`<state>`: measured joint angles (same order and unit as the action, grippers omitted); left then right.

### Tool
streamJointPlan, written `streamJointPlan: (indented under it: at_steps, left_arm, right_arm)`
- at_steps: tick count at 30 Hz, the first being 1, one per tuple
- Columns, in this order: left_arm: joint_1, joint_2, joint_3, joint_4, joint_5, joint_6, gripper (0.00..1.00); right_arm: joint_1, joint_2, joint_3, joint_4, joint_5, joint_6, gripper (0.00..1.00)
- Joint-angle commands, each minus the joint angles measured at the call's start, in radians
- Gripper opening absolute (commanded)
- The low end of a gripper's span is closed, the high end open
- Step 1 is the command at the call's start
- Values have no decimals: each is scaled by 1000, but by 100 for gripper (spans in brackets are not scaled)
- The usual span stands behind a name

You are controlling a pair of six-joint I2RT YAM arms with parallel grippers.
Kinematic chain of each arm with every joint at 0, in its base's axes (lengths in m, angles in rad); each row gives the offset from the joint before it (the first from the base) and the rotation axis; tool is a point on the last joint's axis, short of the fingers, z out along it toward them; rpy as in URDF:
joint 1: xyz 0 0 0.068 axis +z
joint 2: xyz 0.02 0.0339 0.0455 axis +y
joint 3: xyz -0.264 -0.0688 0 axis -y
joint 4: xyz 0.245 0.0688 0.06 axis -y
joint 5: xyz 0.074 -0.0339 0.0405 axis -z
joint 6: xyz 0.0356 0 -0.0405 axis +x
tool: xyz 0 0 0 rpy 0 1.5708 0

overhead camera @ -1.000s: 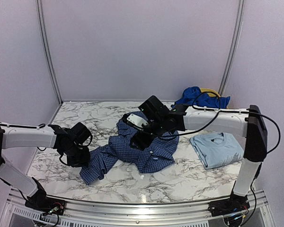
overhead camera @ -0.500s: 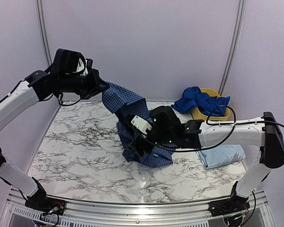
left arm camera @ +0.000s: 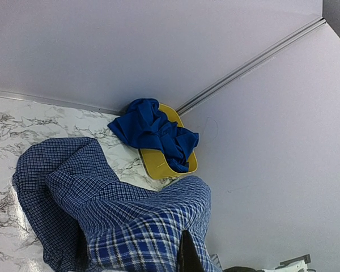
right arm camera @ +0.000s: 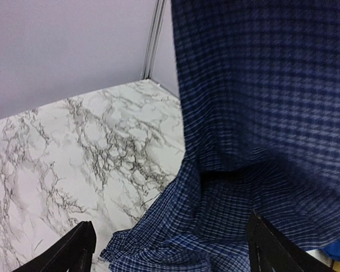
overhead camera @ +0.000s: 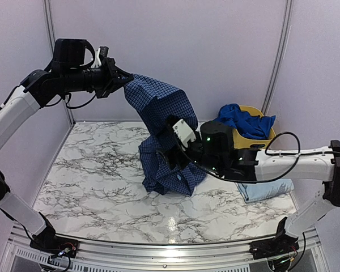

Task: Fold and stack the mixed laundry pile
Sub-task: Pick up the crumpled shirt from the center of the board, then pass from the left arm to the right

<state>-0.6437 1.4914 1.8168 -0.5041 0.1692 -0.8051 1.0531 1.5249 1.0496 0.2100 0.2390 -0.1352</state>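
Since the earlier frame, the left gripper (overhead camera: 117,79) has lifted the navy-and-white check shirt (overhead camera: 158,105) higher, and the right gripper has risen. The left fingers are clamped on the shirt's upper edge. The shirt's lower part is bunched on the marble table (overhead camera: 85,170) at centre. The right gripper (right arm camera: 170,252) is spread wide and holds nothing, close to the hanging cloth. A folded pale blue T-shirt (overhead camera: 269,190) lies near right. The royal-blue piece (overhead camera: 243,122) fills the yellow basket (left arm camera: 158,165) at far right.
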Motion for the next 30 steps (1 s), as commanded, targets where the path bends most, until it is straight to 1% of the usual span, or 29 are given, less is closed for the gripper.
streamJointPlan:
  at_steps: [1, 4, 6, 8, 11, 13, 17, 20, 23, 24, 25, 27, 29, 30]
  left_arm:
    - [20, -19, 34, 70, 70, 45, 0]
    - [25, -20, 38, 93, 114, 58, 0]
    - [33, -23, 36, 101, 130, 52, 0]
    - [44, -25, 33, 113, 148, 40, 0]
    - [54, -23, 32, 134, 173, 30, 0]
    - [57, -17, 34, 153, 193, 23, 0]
    - [59, -17, 33, 183, 207, 3, 0]
    - [59, -18, 29, 200, 214, -5, 0]
    - [59, -15, 27, 209, 219, -10, 0]
    - [59, -15, 27, 209, 218, -10, 0]
    - [59, -15, 27, 212, 217, -10, 0]
    - [59, -15, 32, 217, 224, -7, 0]
    - [59, -20, 40, 220, 222, 6, 0]
    - [59, -25, 47, 220, 219, 22, 0]
  right_arm:
    - [-2, -159, -25, 44, 64, -25, 86]
    - [-27, -226, -53, 8, 79, -51, 86]
    - [-77, -252, -75, -10, 57, -50, 86]
    - [-140, -258, -98, -19, 2, -48, 87]
    - [-203, -240, -118, 1, -82, -82, 93]
    - [-234, -215, -111, 6, -126, -89, 94]
    - [-297, -177, -81, 40, -187, -15, 94]
    - [-321, -125, -43, 66, -212, 86, 89]
    - [-321, -65, -5, 98, -283, 213, 81]
    - [-320, -46, 5, 107, -291, 249, 79]
    - [-321, -28, 16, 117, -295, 275, 76]
    - [-321, 14, 52, 98, -300, 296, 62]
    - [-326, 52, 97, 28, -259, 300, 48]
    - [-336, 65, 115, 0, -252, 298, 38]
